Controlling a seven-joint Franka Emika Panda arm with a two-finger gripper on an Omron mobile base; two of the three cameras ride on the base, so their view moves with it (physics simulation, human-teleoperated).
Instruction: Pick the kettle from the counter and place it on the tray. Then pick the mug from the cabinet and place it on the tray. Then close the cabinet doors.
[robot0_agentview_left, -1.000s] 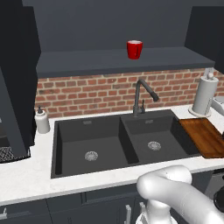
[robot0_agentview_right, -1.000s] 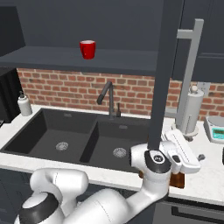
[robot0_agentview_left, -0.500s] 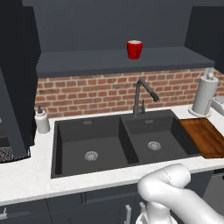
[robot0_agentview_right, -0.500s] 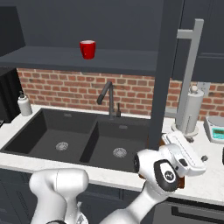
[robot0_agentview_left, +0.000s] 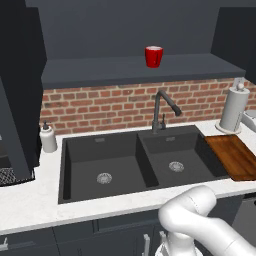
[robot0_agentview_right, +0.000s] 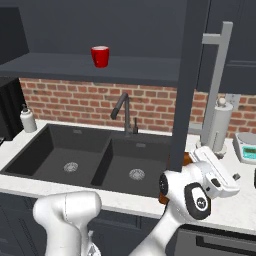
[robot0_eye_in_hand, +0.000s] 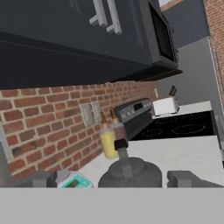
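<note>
The dark grey kettle (robot0_eye_in_hand: 131, 174) with its black handle (robot0_eye_in_hand: 121, 145) sits low in the hand view, straight ahead and between my two grey fingertips (robot0_eye_in_hand: 183, 178). My gripper (robot0_eye_in_hand: 113, 179) is open with nothing in it. In the right base view my hand (robot0_agentview_right: 216, 175) hovers over the right end of the white counter (robot0_agentview_right: 227, 206). The red mug (robot0_agentview_left: 154, 56) (robot0_agentview_right: 100, 56) stands on the shelf of the open cabinet (robot0_agentview_left: 100, 71). The brown wooden tray (robot0_agentview_left: 233, 156) lies on the counter right of the sink. One open cabinet door (robot0_agentview_right: 188, 75) with its silver bar handle (robot0_agentview_right: 218, 85) hangs in front of me.
A black double sink (robot0_agentview_left: 135, 162) with a dark faucet (robot0_agentview_left: 161, 110) fills the middle of the counter. A paper-towel roll (robot0_agentview_left: 234, 107) stands behind the tray, and a soap bottle (robot0_agentview_left: 48, 138) at far left. Near the kettle are a scale (robot0_eye_in_hand: 74, 180), a yellow bottle (robot0_eye_in_hand: 109, 144), a stove (robot0_eye_in_hand: 179, 124) and a knife block.
My hand has swung a little further right over the counter's right end and the wrist has turned. The jaws stay open. Mug and tray have not moved.
</note>
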